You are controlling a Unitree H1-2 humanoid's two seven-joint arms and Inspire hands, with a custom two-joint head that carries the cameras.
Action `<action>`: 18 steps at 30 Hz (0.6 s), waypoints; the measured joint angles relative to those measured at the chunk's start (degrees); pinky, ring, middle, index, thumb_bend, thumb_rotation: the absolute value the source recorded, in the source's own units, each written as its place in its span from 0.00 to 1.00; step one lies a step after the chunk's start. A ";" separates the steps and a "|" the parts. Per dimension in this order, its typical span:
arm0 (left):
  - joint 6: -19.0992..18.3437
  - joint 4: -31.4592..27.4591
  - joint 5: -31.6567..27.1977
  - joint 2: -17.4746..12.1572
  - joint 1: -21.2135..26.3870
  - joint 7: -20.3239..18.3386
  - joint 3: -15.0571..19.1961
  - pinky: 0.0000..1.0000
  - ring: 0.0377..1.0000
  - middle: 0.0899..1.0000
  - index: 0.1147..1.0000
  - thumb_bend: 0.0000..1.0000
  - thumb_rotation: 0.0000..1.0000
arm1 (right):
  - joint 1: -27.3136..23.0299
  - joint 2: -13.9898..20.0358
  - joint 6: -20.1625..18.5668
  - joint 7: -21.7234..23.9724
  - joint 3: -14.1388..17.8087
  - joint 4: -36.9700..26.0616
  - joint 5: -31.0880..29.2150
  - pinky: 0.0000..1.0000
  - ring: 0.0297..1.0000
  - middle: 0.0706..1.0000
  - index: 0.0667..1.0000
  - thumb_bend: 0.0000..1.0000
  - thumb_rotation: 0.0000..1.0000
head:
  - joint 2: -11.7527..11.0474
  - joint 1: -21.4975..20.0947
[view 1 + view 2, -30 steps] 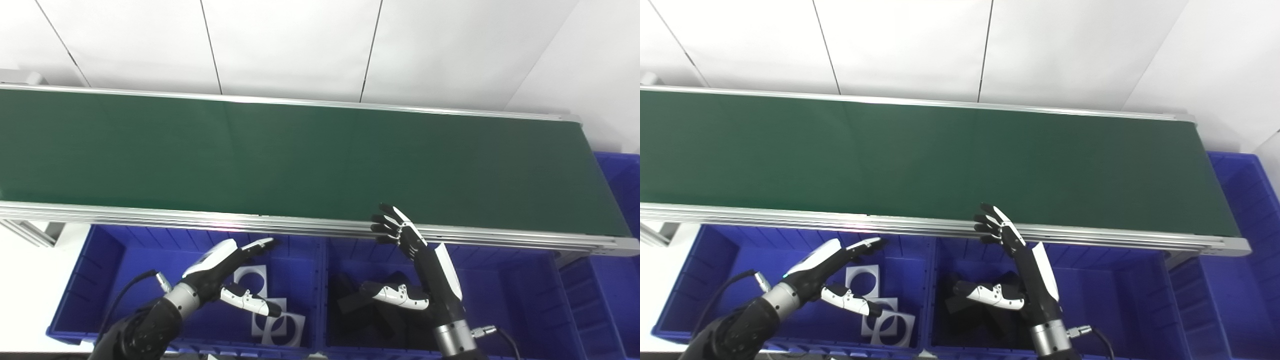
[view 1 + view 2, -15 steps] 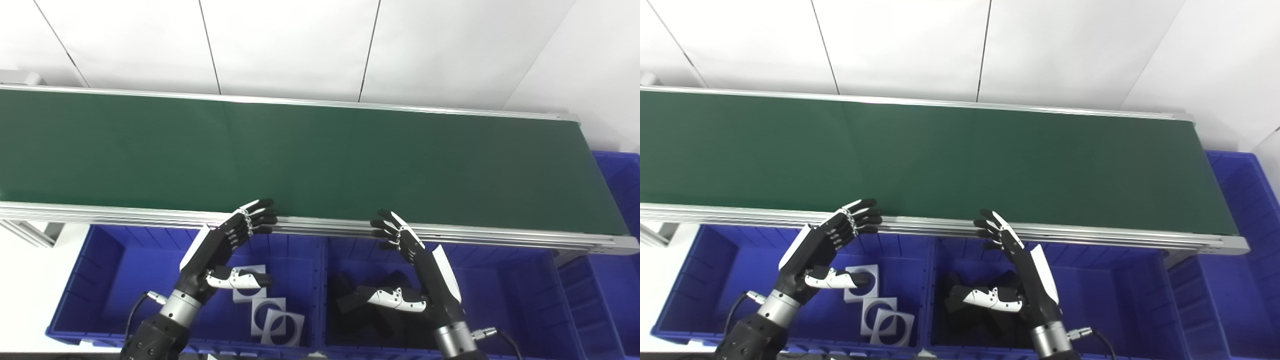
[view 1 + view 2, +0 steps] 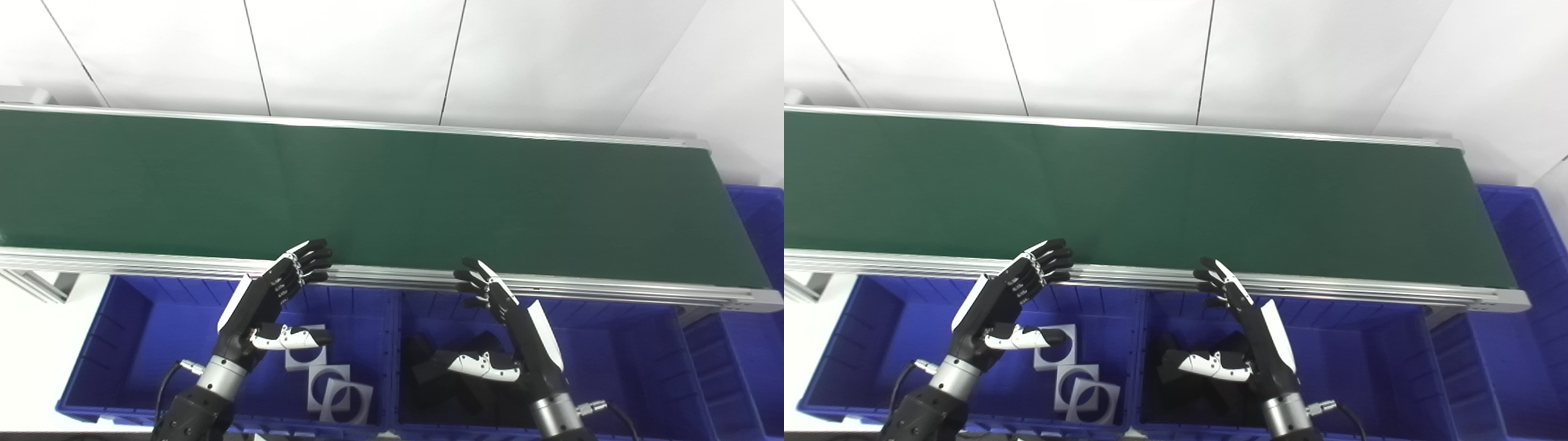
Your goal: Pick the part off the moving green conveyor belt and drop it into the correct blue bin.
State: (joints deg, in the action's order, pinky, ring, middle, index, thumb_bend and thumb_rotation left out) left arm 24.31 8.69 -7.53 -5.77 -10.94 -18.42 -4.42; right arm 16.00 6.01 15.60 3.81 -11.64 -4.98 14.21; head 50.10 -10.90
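The green conveyor belt (image 3: 392,190) runs across the picture and carries no part. My left hand (image 3: 269,300) is raised over the left blue bin (image 3: 110,343), open, palm facing right, fingertips at the belt's near rail. My right hand (image 3: 514,324) stands open over the middle blue bin (image 3: 618,349), palm facing left, fingertips at the rail. Neither hand holds anything. White square parts with round holes (image 3: 334,392) lie in the left bin. Black parts (image 3: 429,373) lie in the middle bin, partly hidden by my right thumb.
The belt's aluminium near rail (image 3: 153,262) runs just above both bins. A third blue bin (image 3: 756,257) stands at the belt's right end. White wall panels (image 3: 367,55) rise behind the belt.
My left hand rose from low inside the left bin and turned upright, its fingertips now at the rail. My right hand sank slightly and stayed open.
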 measured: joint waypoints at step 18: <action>0.00 0.00 0.62 -0.01 0.01 0.27 -0.06 0.74 0.80 0.80 0.80 0.85 0.22 | 0.02 -0.14 -0.07 -0.05 0.09 -0.71 0.50 0.71 0.79 0.82 0.89 0.79 0.32 | 0.00 0.09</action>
State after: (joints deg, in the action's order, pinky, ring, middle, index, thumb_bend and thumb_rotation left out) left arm 24.32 8.69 -6.91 -5.78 -10.92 -18.15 -4.48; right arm 16.01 5.87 15.53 3.76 -11.55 -5.69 14.71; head 50.10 -10.81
